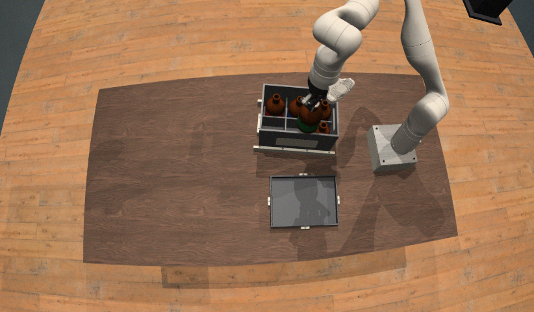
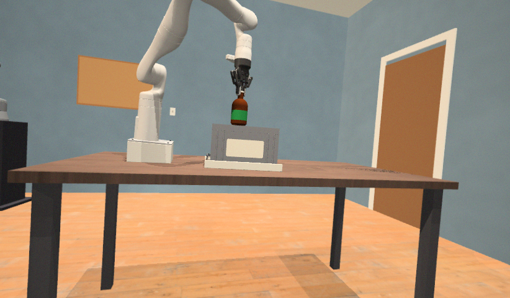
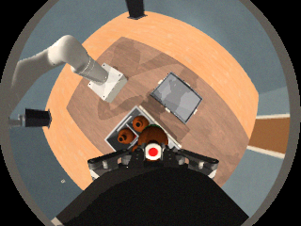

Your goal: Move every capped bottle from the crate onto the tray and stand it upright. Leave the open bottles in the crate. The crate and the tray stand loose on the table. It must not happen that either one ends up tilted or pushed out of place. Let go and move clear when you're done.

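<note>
The claw (image 2: 241,90) clamps the capped bottle (image 2: 239,112) by its neck, hanging upright above the crate (image 2: 244,148), tray (image 1: 303,178) at six o'clock.

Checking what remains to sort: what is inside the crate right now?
Four brown bottles stand in the crate: one at its left, three crowded right. The lifted green-banded bottle, held by the tool, covers parts of them, so their caps cannot be checked.

Green-banded capped bottle (image 2: 239,112) upright, just above crate (image 2: 244,148).
</note>
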Available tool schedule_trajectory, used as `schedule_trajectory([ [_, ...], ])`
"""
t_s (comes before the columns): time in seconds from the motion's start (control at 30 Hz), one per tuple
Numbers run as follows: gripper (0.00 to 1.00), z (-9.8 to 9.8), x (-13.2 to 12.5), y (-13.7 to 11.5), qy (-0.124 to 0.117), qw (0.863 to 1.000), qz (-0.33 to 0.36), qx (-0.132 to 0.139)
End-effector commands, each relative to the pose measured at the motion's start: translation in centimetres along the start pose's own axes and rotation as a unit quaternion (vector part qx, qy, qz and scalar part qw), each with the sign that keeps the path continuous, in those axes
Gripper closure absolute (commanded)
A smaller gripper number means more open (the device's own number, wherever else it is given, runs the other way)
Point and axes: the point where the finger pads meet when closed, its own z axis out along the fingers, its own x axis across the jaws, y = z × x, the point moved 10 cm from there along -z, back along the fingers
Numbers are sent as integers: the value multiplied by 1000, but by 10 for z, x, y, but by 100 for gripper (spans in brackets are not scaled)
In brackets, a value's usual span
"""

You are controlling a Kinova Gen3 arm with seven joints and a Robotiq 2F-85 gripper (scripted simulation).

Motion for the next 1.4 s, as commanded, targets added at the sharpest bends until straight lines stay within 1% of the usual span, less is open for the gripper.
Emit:
schedule_trajectory([
  [0.0, 100, -2, -2, -7, -1, 1000, -2, -5],
  [0.07, 100, -3, -2, -13, -1, 1000, -2, -5],
  [0.17, 100, -2, -2, -15, 0, 1000, -1, -2],
  [0.63, 100, -2, -7, -55, -1, 1000, -2, -5],
  [0.73, 100, -1, -6, -55, 0, 1000, 0, -2],
  [1.2, 100, -1, 4, -83, -1, 1000, -2, -5],
  [1.37, 100, 0, 6, -86, -1, 1000, 2, -3],
])
